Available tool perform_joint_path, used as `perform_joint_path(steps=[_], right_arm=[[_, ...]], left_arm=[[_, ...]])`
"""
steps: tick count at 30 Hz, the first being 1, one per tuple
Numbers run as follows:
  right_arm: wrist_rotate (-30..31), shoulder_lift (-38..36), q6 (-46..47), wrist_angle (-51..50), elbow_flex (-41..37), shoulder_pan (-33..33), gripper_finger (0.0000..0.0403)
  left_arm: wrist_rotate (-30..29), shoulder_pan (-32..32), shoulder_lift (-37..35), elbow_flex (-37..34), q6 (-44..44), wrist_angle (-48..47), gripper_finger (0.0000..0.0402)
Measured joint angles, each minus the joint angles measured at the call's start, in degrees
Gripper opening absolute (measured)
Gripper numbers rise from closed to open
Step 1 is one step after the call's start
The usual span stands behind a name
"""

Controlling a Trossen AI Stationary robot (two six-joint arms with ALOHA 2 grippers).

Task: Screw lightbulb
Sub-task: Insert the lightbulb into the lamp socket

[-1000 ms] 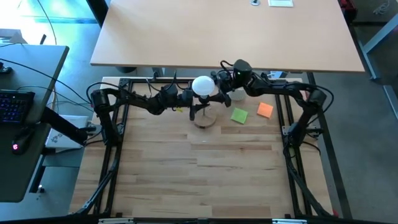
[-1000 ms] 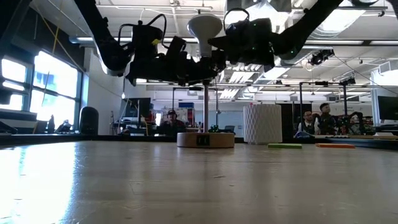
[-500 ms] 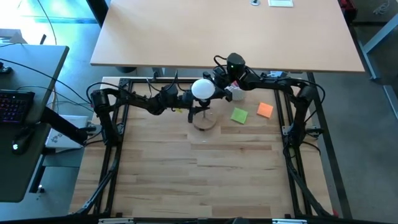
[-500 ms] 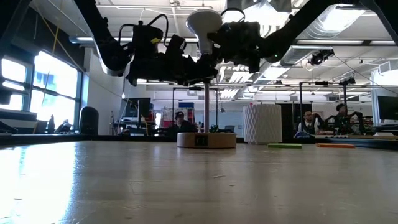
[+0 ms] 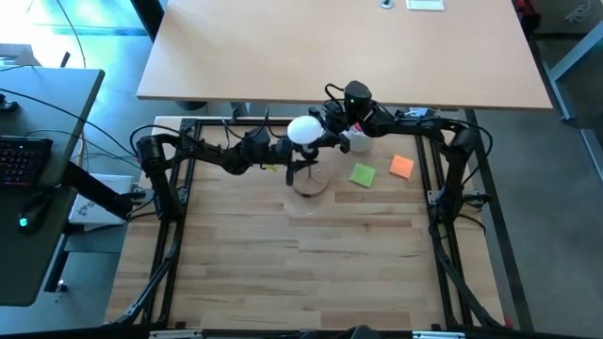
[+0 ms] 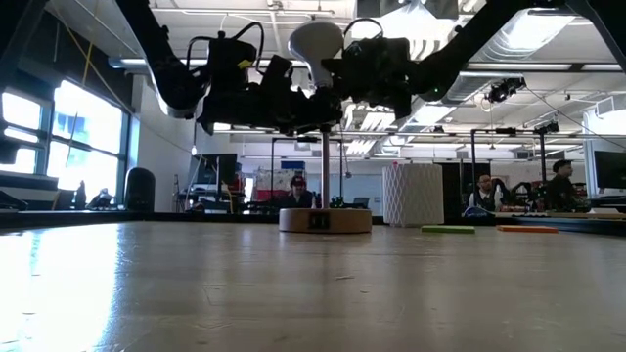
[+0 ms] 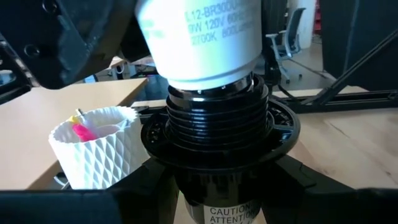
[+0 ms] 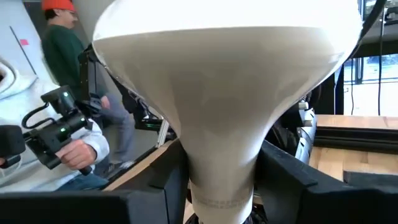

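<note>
The white lightbulb (image 5: pixel 303 130) stands globe up, its neck (image 7: pixel 199 37) in the mouth of the black ribbed socket (image 7: pixel 217 124). The socket sits high on a thin stem (image 6: pixel 323 166) above a round wooden base (image 6: pixel 325 219). My left gripper (image 5: pixel 288 151) comes from the table's left and is shut on the socket. My right gripper (image 5: pixel 325 134) comes from the right and is closing on the bulb, which leans slightly left in the low view (image 6: pixel 315 39). My left gripper pinches the socket's body below its wide flange (image 7: pixel 217 163) between its two fingers (image 7: pixel 146 186). The fingers come level from the table's left. The socket stays upright on its stem. My right gripper is closing on the bulb's tapering neck (image 8: pixel 221 180) under the globe, one finger (image 8: pixel 165 183) on each side. The fingers come roughly level from the table's right. The bulb's base sits in the socket.
A white ribbed cup (image 5: pixel 358 141) with pink contents stands just behind and right of the socket. A green note (image 5: pixel 362 174) and an orange note (image 5: pixel 401 167) lie to the right. The near half of the wooden table is bare. People show in the room beyond.
My right gripper, closing on the bulb, has swung its wrist toward the table's far edge and a little left. The bulb's globe has shifted slightly left above the socket. My left gripper has kept still on the socket.
</note>
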Motion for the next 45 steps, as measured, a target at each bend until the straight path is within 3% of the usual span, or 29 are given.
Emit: perform_joint_path(steps=[6, 14, 25, 33, 45], right_arm=[[3.3, -1.3, -3.2, -5.6, 0.0, 0.5, 0.0148], [21.2, -9.9, -21.0, -27.5, 0.0, 3.5, 0.014], [39.3, -10.8, -18.3, -27.7, -0.1, 10.1, 0.0154], [39.6, -10.7, -18.3, -27.8, 0.0, 9.6, 0.0162], [29.5, -10.1, -17.8, -30.8, -0.5, 6.0, 0.0165]], left_arm=[[-3.7, -0.2, -0.7, -1.5, 0.6, -0.1, 0.0157], [-9.4, -0.9, -5.4, -5.6, 2.1, -0.9, 0.0157], [-11.6, -2.3, -5.8, -5.7, 2.5, -0.5, 0.0157], [-12.8, -2.4, -5.8, -5.6, 2.9, -0.4, 0.0166], [-13.0, -2.4, -5.8, -5.5, 3.2, -1.2, 0.0164]])
